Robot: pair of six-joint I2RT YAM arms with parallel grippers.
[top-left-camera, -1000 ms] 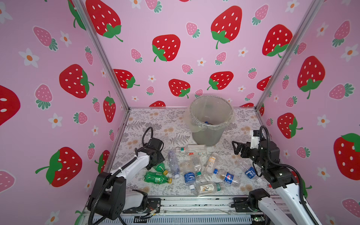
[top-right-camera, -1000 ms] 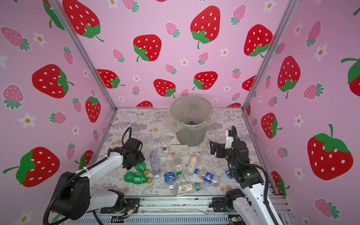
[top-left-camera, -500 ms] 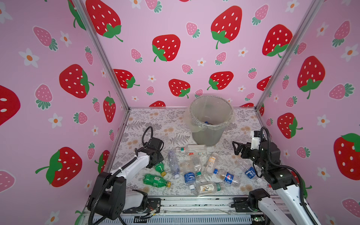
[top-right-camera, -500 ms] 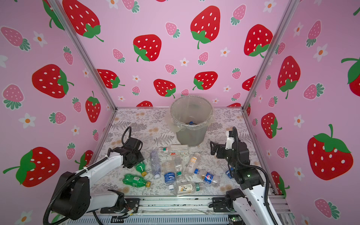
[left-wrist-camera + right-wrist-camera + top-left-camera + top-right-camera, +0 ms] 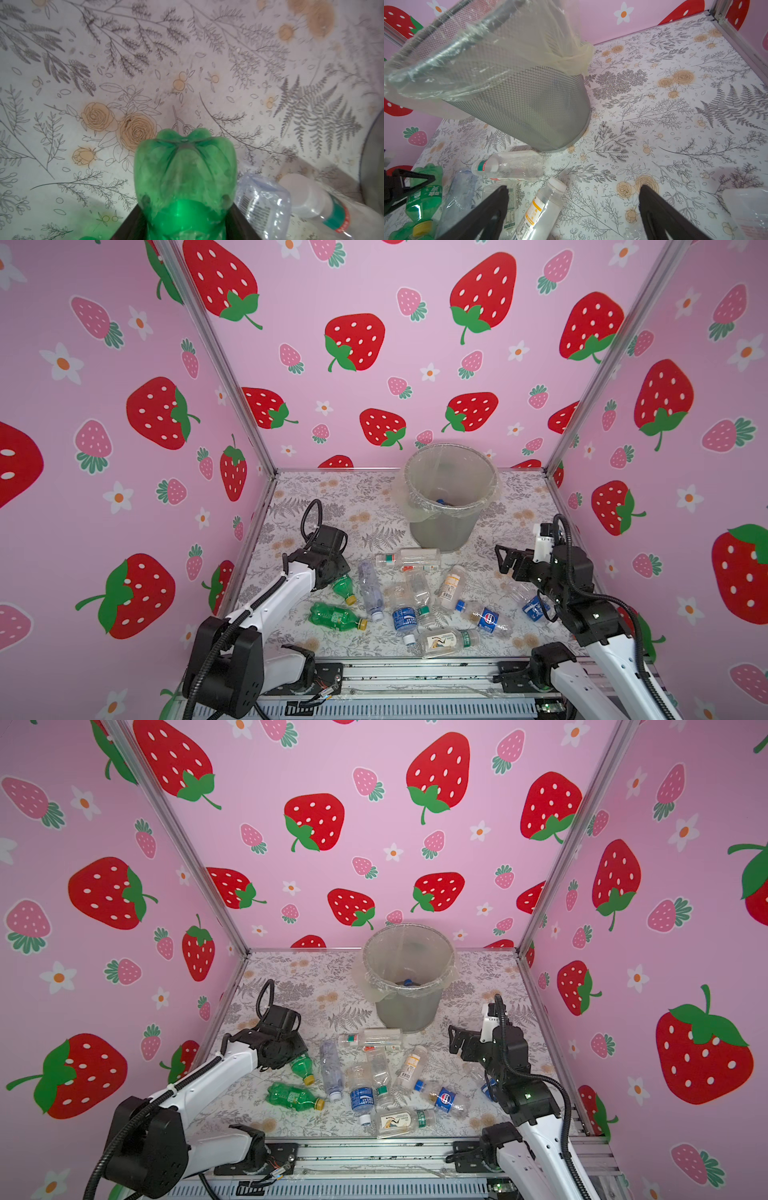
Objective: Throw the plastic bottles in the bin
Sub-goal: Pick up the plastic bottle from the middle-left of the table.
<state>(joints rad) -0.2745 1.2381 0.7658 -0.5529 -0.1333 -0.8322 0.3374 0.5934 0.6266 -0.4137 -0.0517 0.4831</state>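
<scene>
The left tool (image 5: 185, 214) clamps a green bottle (image 5: 185, 166) near the floral desk's (image 5: 332, 506) left edge; the right tool (image 5: 574, 188) gapes wide, empty, by the right edge. Other plastic bottles (image 5: 370, 591) litter the front middle, before the bag-lined mesh bin (image 5: 440, 531). Pink strawberry walls (image 5: 415, 277) enclose the desk.

We're counting two green bottles (image 5: 336, 616), roughly ten clear bottles (image 5: 370, 589) scattered about, one grey mesh bin (image 5: 440, 531), and two robot arms (image 5: 270, 601).

Pocari Sweat on blue-labelled bottle (image 5: 361, 1099); Pepsi logo on clear bottle (image 5: 445, 1099) nearby
</scene>
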